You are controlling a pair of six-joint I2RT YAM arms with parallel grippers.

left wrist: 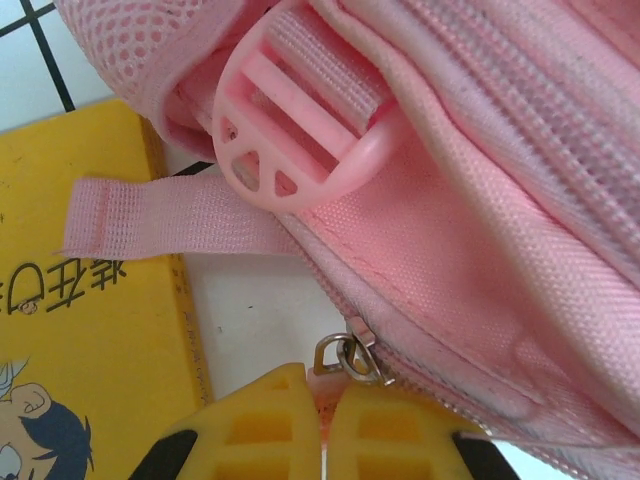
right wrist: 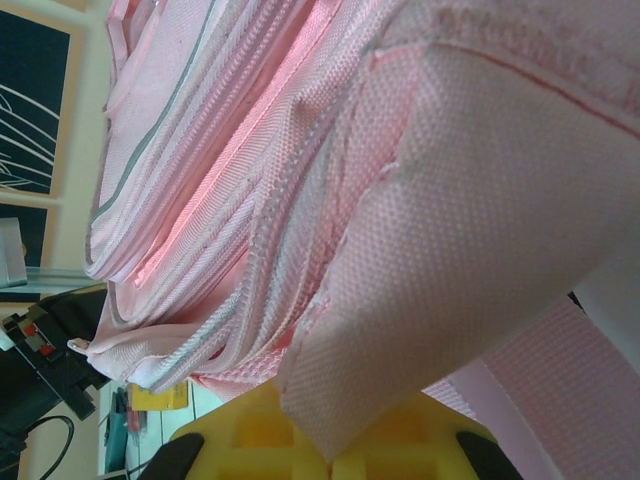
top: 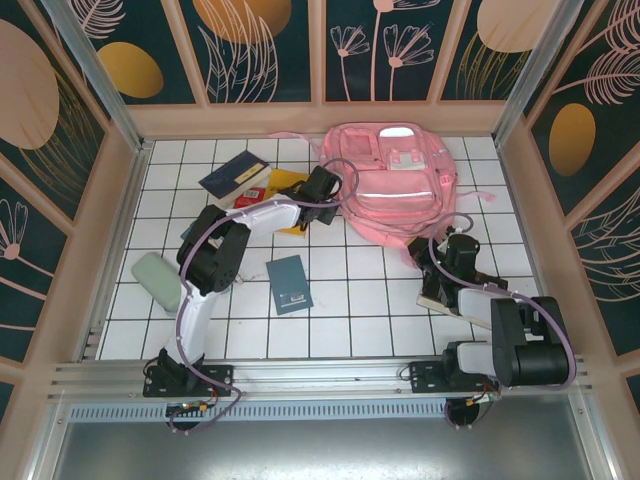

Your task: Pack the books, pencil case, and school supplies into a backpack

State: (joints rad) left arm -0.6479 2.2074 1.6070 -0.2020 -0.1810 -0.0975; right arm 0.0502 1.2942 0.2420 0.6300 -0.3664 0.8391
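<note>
so your left gripper (left wrist: 322, 405) pinches the backpack's (top: 395, 190) zipper pull (left wrist: 347, 358) while your right gripper (right wrist: 325, 445) clamps its fabric (right wrist: 430, 250), likely bracing it for unzipping; it lies at the tabletop's (top: 350, 325) far edge, rightward.

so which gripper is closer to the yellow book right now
Left. The left gripper is shut on the zipper pull right beside the yellow book; the right gripper is shut on the backpack at its opposite side, across it from the book.

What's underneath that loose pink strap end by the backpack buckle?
The yellow book lies under the strap end, then white table. Whether the book continues beneath the backpack is covered.
</note>
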